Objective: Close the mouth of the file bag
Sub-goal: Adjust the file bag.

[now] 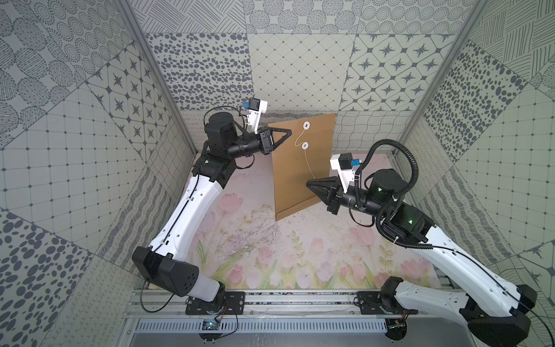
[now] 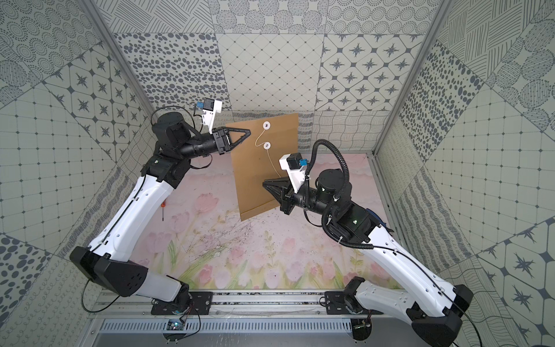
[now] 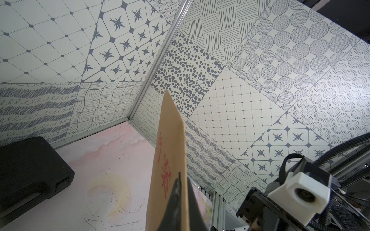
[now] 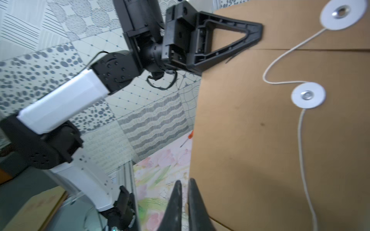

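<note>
The brown file bag (image 1: 289,180) (image 2: 252,186) hangs upright above the floral floor, its buttoned face towards the top views. Its mouth (image 1: 318,123) is the upper end, where the flap lies folded down on the bag. A white string (image 4: 300,140) runs from the flap button (image 4: 340,12) to the lower button (image 4: 308,95) and dangles below it. My left gripper (image 1: 289,131) (image 3: 181,176) is shut on the bag's upper side edge. My right gripper (image 1: 308,183) (image 4: 185,181) sits at the bag's lower part, jaws a narrow gap apart beside the paper's edge.
A black plastic case (image 3: 30,176) lies on the floor by the back wall. An orange-handled screwdriver (image 2: 162,207) rests near the left wall. Patterned walls close in three sides, and a metal rail (image 1: 270,297) runs along the front.
</note>
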Controlling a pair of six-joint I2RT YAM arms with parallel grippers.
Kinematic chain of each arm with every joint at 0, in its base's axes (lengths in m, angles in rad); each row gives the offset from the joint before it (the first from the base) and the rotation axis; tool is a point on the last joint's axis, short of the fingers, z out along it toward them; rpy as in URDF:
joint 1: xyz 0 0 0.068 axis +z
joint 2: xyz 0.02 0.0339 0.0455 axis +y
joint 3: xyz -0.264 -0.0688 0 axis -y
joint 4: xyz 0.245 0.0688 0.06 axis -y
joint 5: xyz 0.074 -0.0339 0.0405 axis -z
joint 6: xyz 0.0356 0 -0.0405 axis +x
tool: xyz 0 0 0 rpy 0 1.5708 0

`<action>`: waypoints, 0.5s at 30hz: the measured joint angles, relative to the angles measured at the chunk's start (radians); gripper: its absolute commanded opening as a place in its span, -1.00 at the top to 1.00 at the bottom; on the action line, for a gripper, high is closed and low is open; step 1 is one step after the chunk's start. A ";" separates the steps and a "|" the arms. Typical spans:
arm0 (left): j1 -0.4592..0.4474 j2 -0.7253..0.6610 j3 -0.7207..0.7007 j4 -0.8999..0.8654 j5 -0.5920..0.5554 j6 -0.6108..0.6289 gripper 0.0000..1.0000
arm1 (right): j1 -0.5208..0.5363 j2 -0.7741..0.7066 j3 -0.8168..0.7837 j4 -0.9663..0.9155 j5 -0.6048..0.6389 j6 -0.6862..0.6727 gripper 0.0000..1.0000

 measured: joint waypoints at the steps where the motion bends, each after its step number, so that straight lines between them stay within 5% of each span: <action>1: 0.000 0.000 0.004 0.000 0.000 -0.003 1.00 | -0.004 0.002 -0.013 -0.001 0.040 -0.014 0.15; 5: 0.000 -0.004 0.026 0.001 0.004 -0.022 1.00 | -0.011 0.011 -0.082 -0.011 0.142 -0.056 -0.05; 15: -0.015 -0.030 0.060 0.001 0.011 -0.053 1.00 | -0.047 0.061 -0.121 0.012 0.262 -0.109 -0.07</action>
